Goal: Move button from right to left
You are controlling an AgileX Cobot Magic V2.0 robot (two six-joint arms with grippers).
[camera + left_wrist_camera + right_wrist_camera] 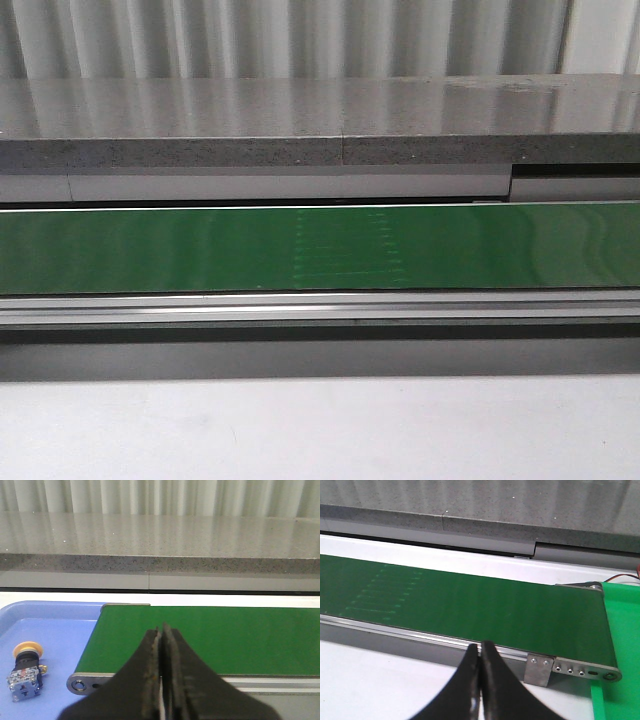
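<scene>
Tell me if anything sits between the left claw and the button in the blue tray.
Nothing visible does. In the left wrist view the button lies alone in the blue tray, off to one side of the shut left claw. The green belt lies ahead, not between them.

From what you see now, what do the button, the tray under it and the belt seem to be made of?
The button: probably plastic, with a matte yellow-orange cap, black collar and blue-and-clear block; small metal parts seem to glint at its base. The tray: likely moulded plastic, with an even light blue, smooth surface and rounded rim. The belt: looks like rubber or PVC, green with a soft sheen, on a metal frame.
</scene>
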